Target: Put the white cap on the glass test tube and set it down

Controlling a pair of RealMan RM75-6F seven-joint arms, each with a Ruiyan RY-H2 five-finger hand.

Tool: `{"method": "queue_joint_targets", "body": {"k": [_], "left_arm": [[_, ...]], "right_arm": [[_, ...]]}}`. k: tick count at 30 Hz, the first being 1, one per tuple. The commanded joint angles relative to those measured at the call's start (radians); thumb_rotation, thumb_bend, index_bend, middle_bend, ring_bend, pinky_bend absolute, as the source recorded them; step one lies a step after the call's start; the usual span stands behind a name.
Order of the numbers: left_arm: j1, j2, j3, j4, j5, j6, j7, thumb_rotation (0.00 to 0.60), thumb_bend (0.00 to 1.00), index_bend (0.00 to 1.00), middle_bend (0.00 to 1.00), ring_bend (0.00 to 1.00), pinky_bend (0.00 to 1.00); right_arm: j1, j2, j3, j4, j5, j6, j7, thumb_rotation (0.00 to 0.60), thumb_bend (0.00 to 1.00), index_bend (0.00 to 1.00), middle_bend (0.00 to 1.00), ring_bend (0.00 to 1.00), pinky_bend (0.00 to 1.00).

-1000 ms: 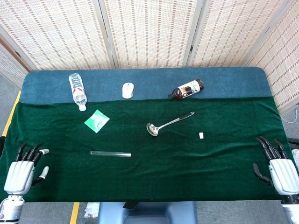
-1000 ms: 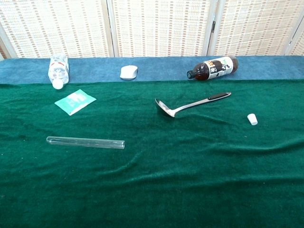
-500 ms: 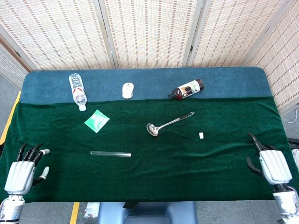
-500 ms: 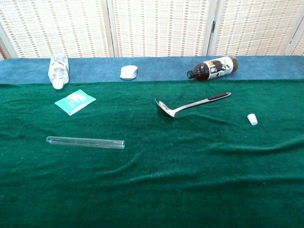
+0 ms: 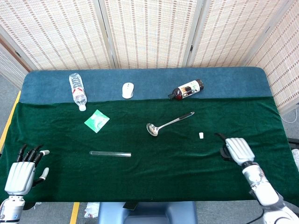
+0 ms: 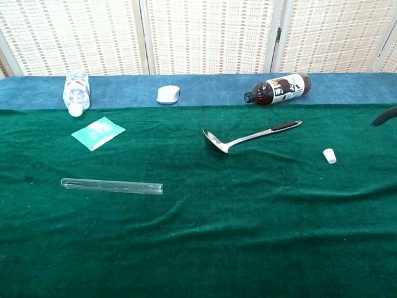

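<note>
The glass test tube point(image 5: 110, 153) lies flat on the green cloth, left of centre; the chest view shows the tube point(image 6: 111, 185) with its open end to the right. The small white cap point(image 5: 201, 135) lies by itself on the cloth further right, also seen as the cap point(image 6: 329, 156) in the chest view. My right hand point(image 5: 237, 150) hovers just right of the cap and nearer the front edge, holding nothing; one dark fingertip point(image 6: 384, 116) shows at the chest view's right edge. My left hand point(image 5: 21, 171) is at the front left corner, fingers spread and empty, well away from the tube.
A steel ladle point(image 5: 168, 123) lies between tube and cap. A green packet point(image 5: 96, 121) lies to the left. On the blue strip at the back are a water bottle point(image 5: 78, 90), a white mouse point(image 5: 127, 89) and a dark bottle point(image 5: 186, 89).
My right hand has moved in from the table's right edge, leftwards over the green cloth, and now sits close to the cap. The left hand has barely moved.
</note>
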Motion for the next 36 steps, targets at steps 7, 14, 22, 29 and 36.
{"method": "queue_joint_targets", "body": {"k": [7,14,22,29,36], "left_arm": [[0.0,0.001,0.002,-0.002,-0.009,-0.012,0.007,0.6,0.4,0.3,0.19,0.22,0.01],[-0.004,-0.003,0.005,-0.005,-0.007,-0.021,0.018,0.6,0.4,0.3,0.19,0.22,0.01],[-0.003,-0.003,0.007,-0.004,-0.013,-0.026,0.022,0.6,0.4,0.3,0.19,0.22,0.01],[-0.002,-0.005,0.007,0.002,-0.017,-0.03,0.018,0.6,0.4,0.3,0.19,0.22,0.01],[-0.005,-0.011,0.008,0.008,-0.013,-0.031,0.016,0.6,0.4,0.3,0.19,0.22,0.01]], "right_arm": [[0.14,-0.099,0.034,0.117,0.209,-0.147,-0.088,0.6,0.67,0.19,0.85,1.0,1.0],[0.213,-0.147,0.026,0.195,0.319,-0.211,-0.14,0.6,0.68,0.19,0.86,1.0,1.0],[0.27,-0.201,0.001,0.263,0.397,-0.236,-0.19,0.6,0.68,0.19,0.85,1.0,1.0],[0.277,-0.209,-0.026,0.249,0.406,-0.213,-0.205,0.6,0.68,0.2,0.85,1.0,1.0],[0.249,-0.175,-0.051,0.183,0.366,-0.147,-0.201,0.6,0.68,0.2,0.86,1.0,1.0]]}}
